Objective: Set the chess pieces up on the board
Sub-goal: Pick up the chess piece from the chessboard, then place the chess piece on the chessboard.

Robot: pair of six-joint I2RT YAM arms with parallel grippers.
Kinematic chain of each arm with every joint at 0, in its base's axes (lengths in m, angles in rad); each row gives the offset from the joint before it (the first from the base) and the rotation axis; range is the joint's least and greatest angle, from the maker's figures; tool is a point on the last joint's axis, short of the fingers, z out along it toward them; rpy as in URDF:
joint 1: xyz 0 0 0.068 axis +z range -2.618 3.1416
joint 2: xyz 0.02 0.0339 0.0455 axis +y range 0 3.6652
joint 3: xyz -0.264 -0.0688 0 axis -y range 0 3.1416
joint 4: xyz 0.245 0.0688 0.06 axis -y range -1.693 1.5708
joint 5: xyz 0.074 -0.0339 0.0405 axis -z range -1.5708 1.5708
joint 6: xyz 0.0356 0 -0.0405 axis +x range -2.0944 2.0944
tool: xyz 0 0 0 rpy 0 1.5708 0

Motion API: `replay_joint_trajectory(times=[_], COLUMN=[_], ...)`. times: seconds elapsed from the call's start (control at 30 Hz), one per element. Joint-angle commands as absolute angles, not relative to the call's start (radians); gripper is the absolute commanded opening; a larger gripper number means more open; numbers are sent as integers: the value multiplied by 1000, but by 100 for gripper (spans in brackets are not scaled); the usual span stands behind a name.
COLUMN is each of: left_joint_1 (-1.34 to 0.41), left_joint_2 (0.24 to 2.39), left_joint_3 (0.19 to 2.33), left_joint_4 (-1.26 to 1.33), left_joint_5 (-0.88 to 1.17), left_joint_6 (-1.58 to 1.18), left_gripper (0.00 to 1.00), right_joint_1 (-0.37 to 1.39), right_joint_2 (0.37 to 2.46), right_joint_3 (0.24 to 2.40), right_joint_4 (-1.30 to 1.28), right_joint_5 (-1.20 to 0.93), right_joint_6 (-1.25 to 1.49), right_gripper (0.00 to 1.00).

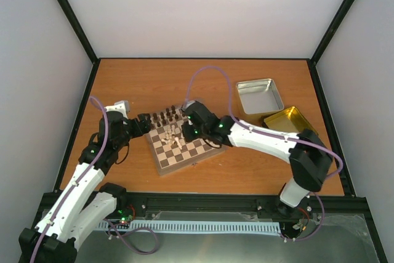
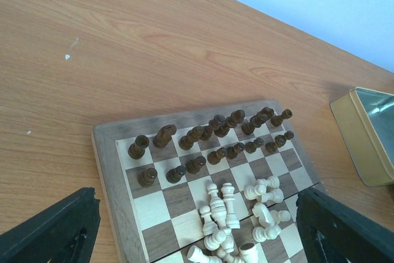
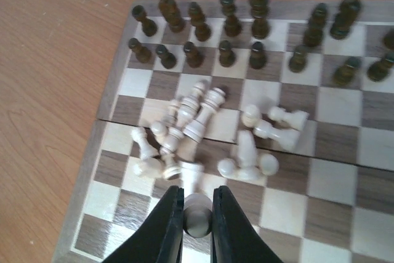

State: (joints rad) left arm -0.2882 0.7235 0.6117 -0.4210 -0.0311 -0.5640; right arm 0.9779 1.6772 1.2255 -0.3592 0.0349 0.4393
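The board (image 1: 187,165) lies mid-table, with dark chessmen (image 3: 228,26) standing in two rows along its far side. Several pale cream chess pieces (image 3: 197,115) lie tumbled in a heap in the middle squares (image 2: 225,214). My right gripper (image 3: 197,214) is low over the board's near half, shut on one round-headed cream piece (image 3: 197,221); a fallen cream piece lies just ahead of it. My left gripper (image 2: 200,235) hangs open at the board's left edge (image 1: 144,121), its wide-set fingers (image 2: 58,229) on either side of the heap and holding nothing.
A silver metal tin (image 1: 258,95) and a gold tin (image 1: 290,120) stand right of the board; the silver one shows at the right edge of the left wrist view (image 2: 363,140). The right arm (image 1: 265,140) stretches over the table from the right.
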Motion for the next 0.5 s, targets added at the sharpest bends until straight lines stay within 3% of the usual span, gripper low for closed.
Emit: replay_joint_trajectory(times=[0.0, 0.2, 0.33, 0.47], left_joint_1=[-291, -291, -291, -291], left_joint_2=[714, 727, 722, 713], left_joint_3=[652, 649, 642, 636], left_joint_4=[-429, -403, -403, -394], left_joint_5=[-37, 8, 6, -7], left_joint_6=[-546, -541, -540, -538], left_gripper=[89, 92, 99, 100], right_joint_1=[978, 966, 966, 966], right_joint_2=[1574, 1548, 1504, 1463], right_joint_3=[1091, 1022, 937, 810], right_joint_4=[-274, -278, -282, -253], right_joint_5=[181, 178, 321, 445], right_joint_6=[451, 456, 505, 539], right_gripper=[11, 11, 10, 11])
